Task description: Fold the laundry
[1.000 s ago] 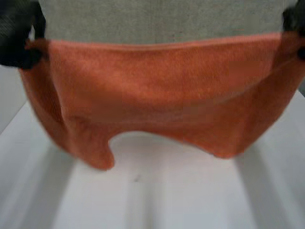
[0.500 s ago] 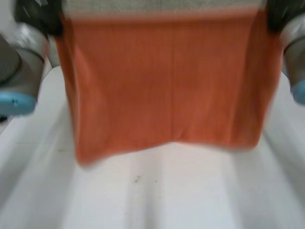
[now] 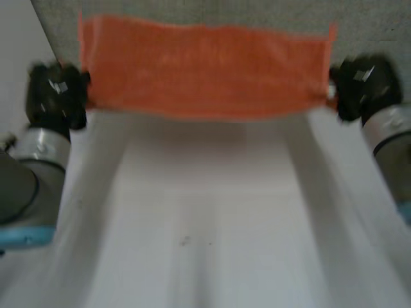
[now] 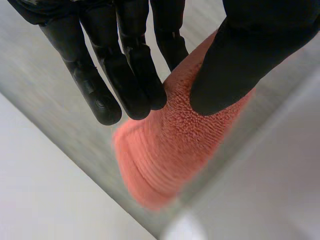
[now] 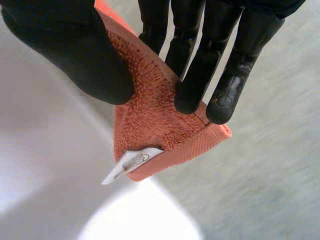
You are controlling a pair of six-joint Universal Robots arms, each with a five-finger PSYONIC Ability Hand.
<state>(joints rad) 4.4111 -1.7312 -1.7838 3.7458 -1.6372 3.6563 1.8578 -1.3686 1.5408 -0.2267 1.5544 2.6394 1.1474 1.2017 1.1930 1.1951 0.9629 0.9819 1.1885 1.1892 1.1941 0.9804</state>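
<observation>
I've got the orange towel (image 3: 205, 67) strung across the upper part of the head view, a wide band between my two hands, with the white table (image 3: 205, 256) below it. My left hand (image 3: 54, 96), at the upper left, is clamped on one corner: thumb on one face of the terry, fingers on the other, the corner poking out past my fingertips. My right hand (image 3: 359, 86), upper right, pinches the opposite corner the same way, and a little white label (image 5: 131, 162) sticks out of the hem just beyond that grip. Whether the lower edge touches the table, I can't tell.

Now the risks. Both pinches sit close to the corners, so pulling apart too hard could drag the cloth out of one grip and let that side fall. If one hand goes lower than the other, the edge lands crooked and the fold comes out skewed. Too much slack, and the middle sags and bunches as it lands.
</observation>
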